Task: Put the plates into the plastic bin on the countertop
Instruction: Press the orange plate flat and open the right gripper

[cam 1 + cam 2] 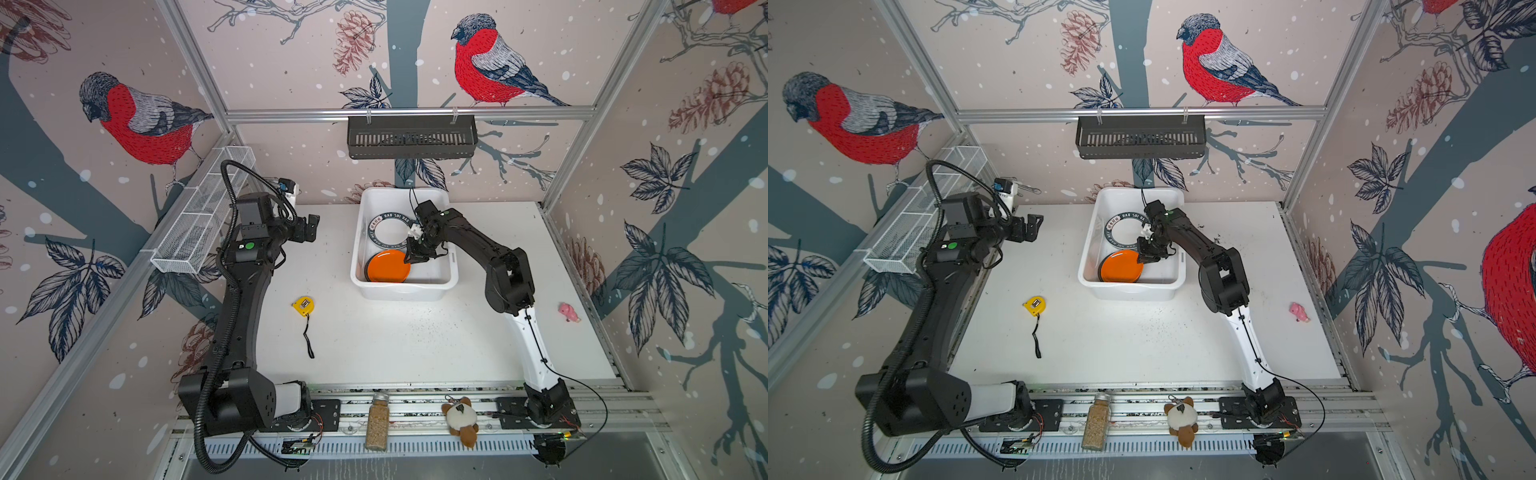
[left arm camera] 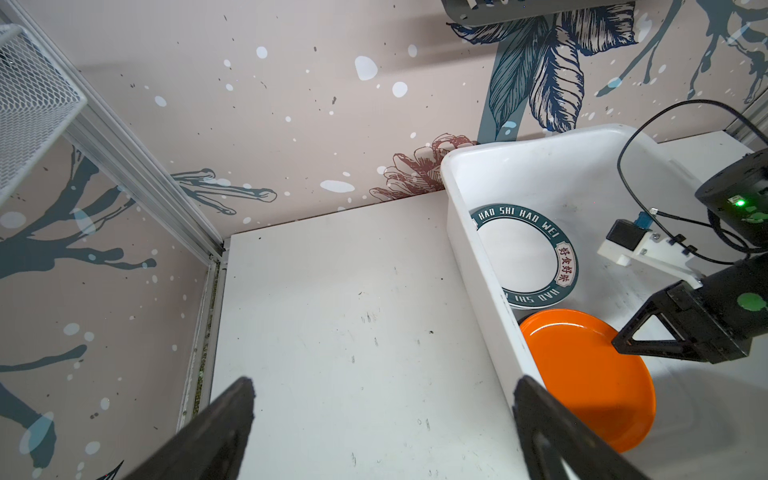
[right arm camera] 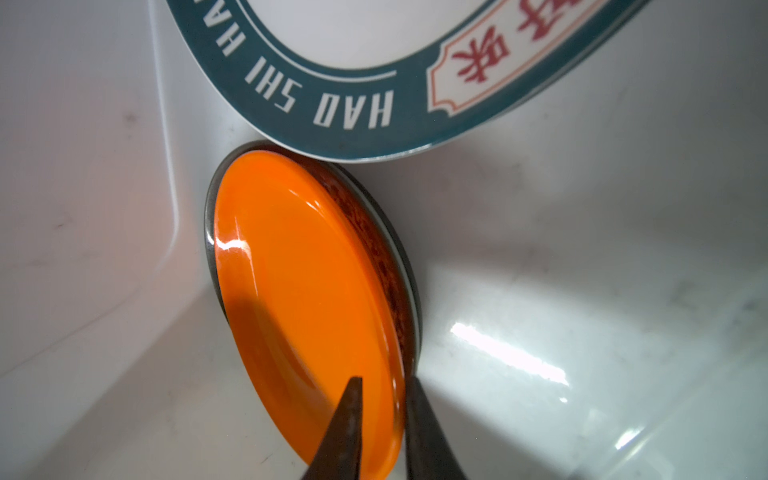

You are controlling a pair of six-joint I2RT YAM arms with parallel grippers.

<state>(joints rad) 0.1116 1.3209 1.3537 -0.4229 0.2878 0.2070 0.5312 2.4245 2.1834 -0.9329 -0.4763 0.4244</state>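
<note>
The white plastic bin (image 1: 403, 291) (image 1: 1133, 291) (image 2: 469, 232) stands at the back of the countertop (image 1: 395, 340). Inside lie a white plate with a dark lettered rim (image 1: 376, 232) (image 1: 1113, 232) (image 2: 523, 253) (image 3: 353, 120) and an orange plate (image 1: 386, 266) (image 1: 1120, 267) (image 2: 590, 374) (image 3: 299, 291), which rests on a dark-rimmed plate (image 3: 409, 266). My right gripper (image 1: 409, 261) (image 1: 1140, 260) (image 3: 384, 384) reaches into the bin. Its jaws stand slightly apart, one on each side of the orange plate's rim. My left gripper (image 1: 309, 226) (image 1: 1034, 226) (image 2: 382, 386) hangs wide open and empty, left of the bin.
A yellow tape measure (image 1: 303, 305) lies left of centre and a pink toy (image 1: 568, 312) near the right edge. A wire mesh tray (image 1: 203, 216) lines the left wall; a black basket (image 1: 411, 137) hangs behind. A jar (image 1: 377, 422) and plush (image 1: 460, 419) sit on the front rail.
</note>
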